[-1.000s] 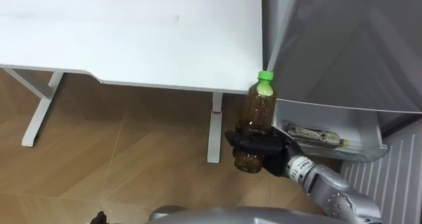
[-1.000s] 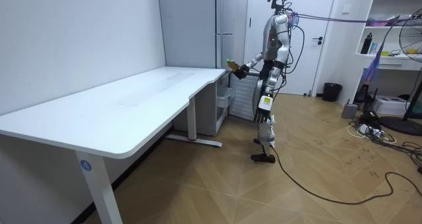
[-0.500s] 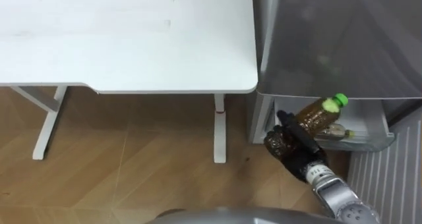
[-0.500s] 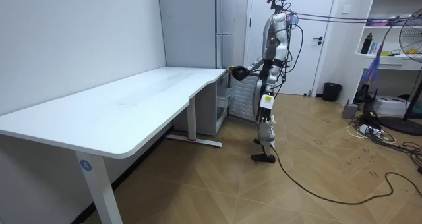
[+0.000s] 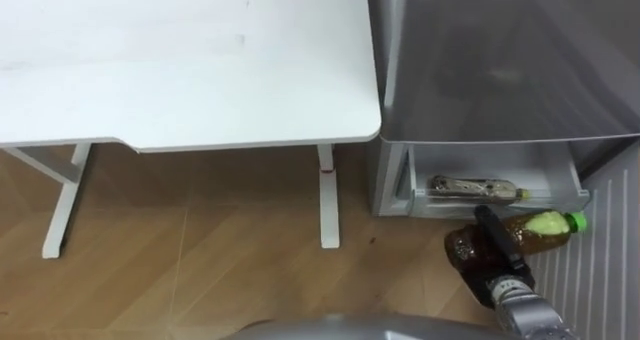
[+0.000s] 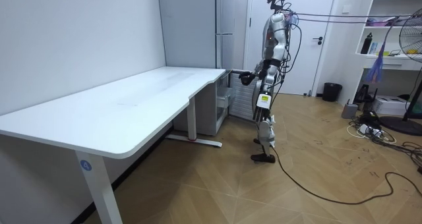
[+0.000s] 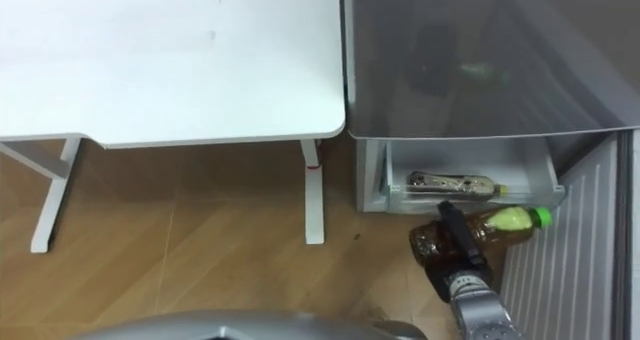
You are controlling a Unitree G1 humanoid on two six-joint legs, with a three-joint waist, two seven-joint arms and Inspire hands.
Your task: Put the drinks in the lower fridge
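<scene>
Left eye view: right hand (image 5: pixel 478 254) grips bottle (image 5: pixel 541 227) sideways before fridge drawer (image 5: pixel 482 161)

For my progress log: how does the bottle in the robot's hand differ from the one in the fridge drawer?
The held bottle is gripped by the right hand, outside the open drawer; the drawer bottle lies loose inside it. The held bottle shows amber drink and a bright green cap; the drawer bottle looks paler. Both lie nearly sideways, necks toward the robot's right.
</scene>
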